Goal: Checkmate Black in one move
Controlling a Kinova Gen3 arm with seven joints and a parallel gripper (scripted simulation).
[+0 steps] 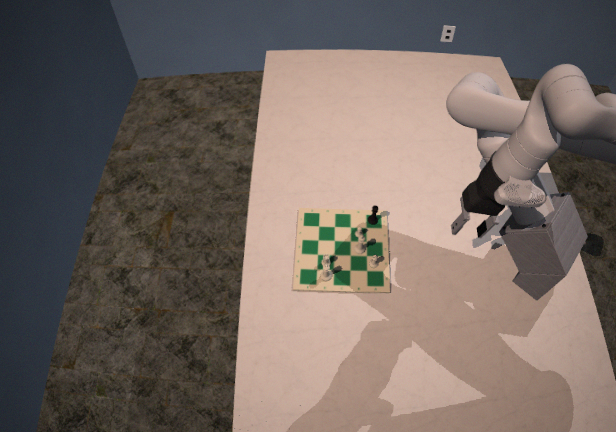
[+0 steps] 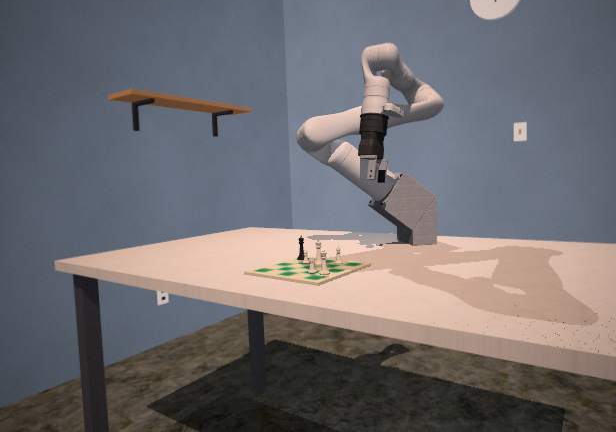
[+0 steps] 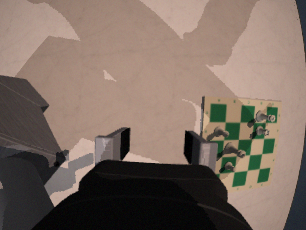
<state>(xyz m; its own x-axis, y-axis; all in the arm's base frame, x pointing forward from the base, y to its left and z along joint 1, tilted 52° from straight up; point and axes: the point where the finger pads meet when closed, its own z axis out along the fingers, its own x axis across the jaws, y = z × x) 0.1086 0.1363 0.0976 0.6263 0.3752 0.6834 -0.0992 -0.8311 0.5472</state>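
A small green-and-cream chessboard (image 1: pixel 311 219) (image 2: pixel 265 271) (image 3: pixel 262 175) lies on the pale table. A black king (image 1: pixel 374 215) (image 2: pixel 301 247) stands upright on a far corner square. Several white pieces stand upright on the board: a tall one (image 1: pixel 360 233) (image 2: pixel 318 252) just in front of the black king, another (image 1: pixel 360 246) right behind it, one (image 1: pixel 375 261) by the right edge, and a pair (image 1: pixel 326 268) near the front. My gripper (image 1: pixel 470 227) (image 2: pixel 375 171) (image 3: pixel 157 141) is open and empty. It hangs high above the table, well to the right of the board, near the arm's base.
The grey arm pedestal (image 1: pixel 545 245) (image 2: pixel 412 210) stands on the table to the right of the board. The arm's shadow falls across the table and the board's right side. A wall shelf (image 2: pixel 175 102) hangs at the left, far from the table.
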